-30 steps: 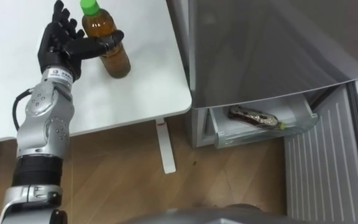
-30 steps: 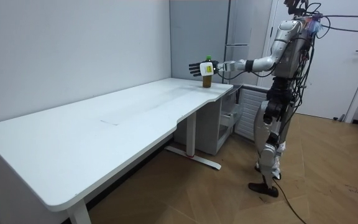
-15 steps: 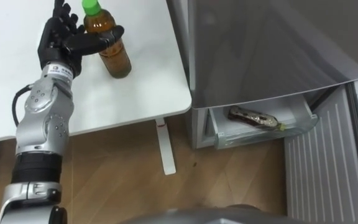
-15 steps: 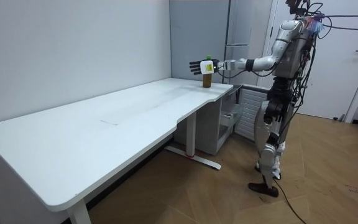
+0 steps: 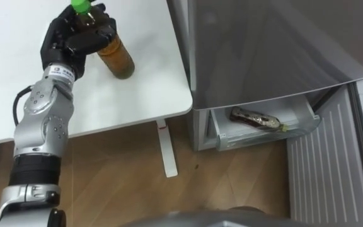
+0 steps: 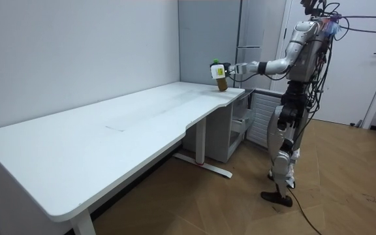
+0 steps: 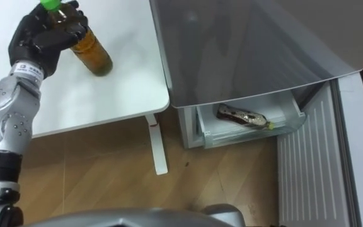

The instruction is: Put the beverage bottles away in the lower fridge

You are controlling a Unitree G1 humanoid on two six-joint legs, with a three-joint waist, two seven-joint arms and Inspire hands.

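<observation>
A tea bottle with amber drink and a green cap stands tilted at the near right corner of the white table, its cap leaning left. My left hand is shut on its upper part, fingers and thumb wrapped round the neck and shoulder. The room view shows the same hand stretched out over the table corner with the bottle slanted under it. Whether its base still touches the table I cannot tell. A second bottle lies on its side in the open lower fridge drawer.
The grey fridge stands right beside the table's right edge. Its lower door hangs open at the right. Below the tabletop there is wooden floor and a white table leg. I stand in front of the fridge.
My left hand's fingers have curled from straight to round the bottle. The bottle has tipped, its cap swinging left.
</observation>
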